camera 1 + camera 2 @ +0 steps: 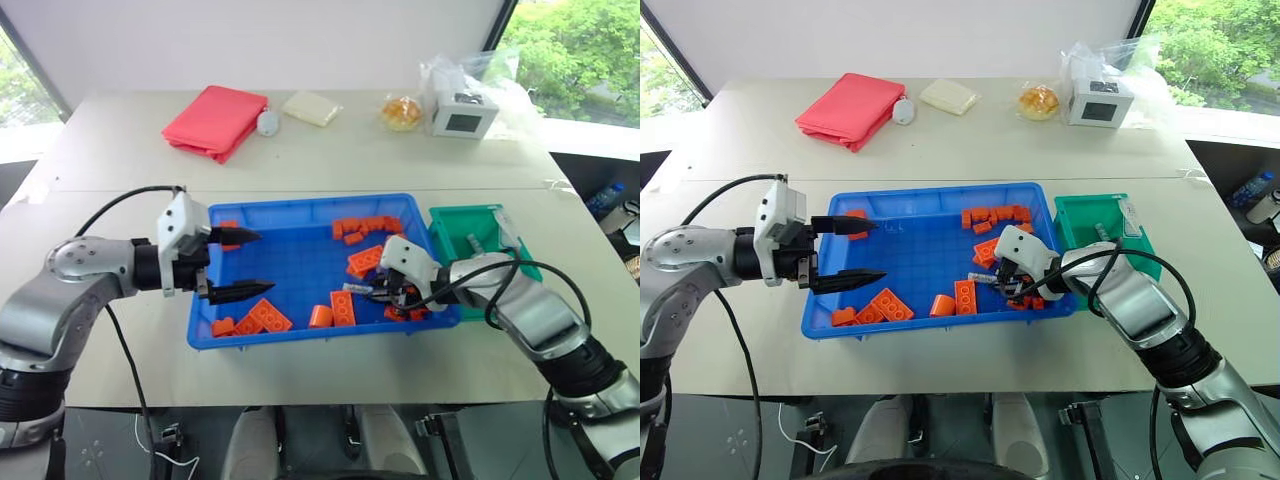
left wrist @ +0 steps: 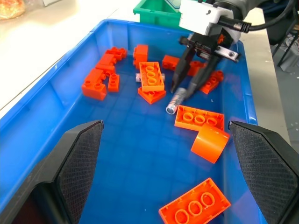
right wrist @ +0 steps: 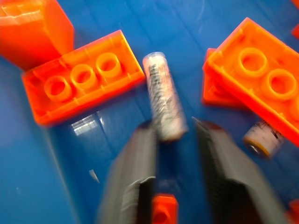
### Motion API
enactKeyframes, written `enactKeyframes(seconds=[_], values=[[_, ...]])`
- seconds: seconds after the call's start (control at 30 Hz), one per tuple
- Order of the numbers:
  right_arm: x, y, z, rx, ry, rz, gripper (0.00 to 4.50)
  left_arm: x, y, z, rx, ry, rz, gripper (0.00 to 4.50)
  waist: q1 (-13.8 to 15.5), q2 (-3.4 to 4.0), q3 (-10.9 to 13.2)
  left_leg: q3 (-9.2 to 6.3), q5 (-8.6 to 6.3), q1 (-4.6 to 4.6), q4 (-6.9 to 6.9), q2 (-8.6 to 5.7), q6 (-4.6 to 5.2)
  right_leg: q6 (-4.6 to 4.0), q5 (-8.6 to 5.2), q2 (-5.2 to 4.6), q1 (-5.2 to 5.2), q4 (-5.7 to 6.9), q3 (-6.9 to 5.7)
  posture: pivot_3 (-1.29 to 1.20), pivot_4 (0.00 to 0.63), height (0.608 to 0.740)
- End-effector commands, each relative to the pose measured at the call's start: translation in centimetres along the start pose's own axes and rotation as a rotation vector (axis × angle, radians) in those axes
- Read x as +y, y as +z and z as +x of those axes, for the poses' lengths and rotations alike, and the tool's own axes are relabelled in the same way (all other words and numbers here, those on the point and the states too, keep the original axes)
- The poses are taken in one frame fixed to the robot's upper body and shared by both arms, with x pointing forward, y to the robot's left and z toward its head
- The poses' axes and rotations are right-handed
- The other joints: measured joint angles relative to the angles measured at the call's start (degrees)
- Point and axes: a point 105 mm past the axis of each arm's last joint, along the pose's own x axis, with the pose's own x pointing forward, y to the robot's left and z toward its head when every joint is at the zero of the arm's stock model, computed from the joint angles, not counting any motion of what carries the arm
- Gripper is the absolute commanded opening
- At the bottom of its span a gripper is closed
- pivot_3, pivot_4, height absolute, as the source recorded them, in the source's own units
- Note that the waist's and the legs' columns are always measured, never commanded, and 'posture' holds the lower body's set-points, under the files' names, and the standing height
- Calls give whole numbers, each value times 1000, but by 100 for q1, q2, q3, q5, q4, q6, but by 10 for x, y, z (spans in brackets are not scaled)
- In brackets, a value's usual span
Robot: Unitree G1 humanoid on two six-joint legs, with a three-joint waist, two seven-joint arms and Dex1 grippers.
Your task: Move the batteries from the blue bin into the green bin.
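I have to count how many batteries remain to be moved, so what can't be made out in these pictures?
- Green bin: its floor is hidden behind its near wall in the head view, so the contents are uncertain.
- Battery beside the right gripper: half tucked under an orange brick.
- Battery at that gripper: blurred in the wrist view, grip unclear.
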Motion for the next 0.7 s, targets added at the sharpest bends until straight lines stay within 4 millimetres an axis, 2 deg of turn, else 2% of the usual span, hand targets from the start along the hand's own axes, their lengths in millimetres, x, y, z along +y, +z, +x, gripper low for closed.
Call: enactKeyframes(seconds=[0.03,0.17,0.23,0.3,0.4,0.5,0.57,0.63,0.7], values=[[-1,-2,2,12,-2,-10,23,1,12,-4,-13,10,55,4500,1,-2,-1,0,0,0,0,0,0,0,0,0,1,0,0,0,150,736],[-6,7,-7,-20,-22,4,23,4,14,-2,-19,6,61,4500,3,-2,-1,0,0,1,1,0,0,0,0,0,1,0,0,0,150,736],[-15,16,-22,-56,-57,36,23,4,13,-1,-20,2,62,4500,6,-2,-1,0,0,0,1,0,0,0,0,-1,0,1,0,0,150,736],[-31,25,-47,-97,-124,64,23,5,12,1,-22,-1,62,4500,22,0,0,1,0,-1,1,0,0,0,0,-1,-1,0,0,0,150,736],[-63,33,-96,-149,-280,144,23,6,11,3,-26,-8,62,4500,38,0,1,1,0,-6,3,-3,0,0,0,-6,-2,-1,0,0,150,736],[-83,28,-139,-155,-411,217,23,7,10,5,-31,-16,61,4500,41,-2,0,1,0,-6,5,-5,0,-1,0,-8,1,-4,0,0,150,736],[-88,18,-160,-137,-471,259,23,8,9,7,-34,-25,62,4500,35,-3,0,-1,-1,-5,1,-4,1,-1,-1,-6,0,-6,-1,0,150,736],[-88,9,-171,-113,-500,291,23,10,10,10,-39,-34,66,4500,19,-3,0,-3,-2,-4,-2,-2,3,0,0,-1,0,-5,-1,0,150,736],[-85,1,-174,-91,-510,304,23,12,12,12,-42,-41,70,4500,-3,-3,0,-3,-2,-3,-3,-1,4,2,1,1,-1,-3,-1,0,150,736]])
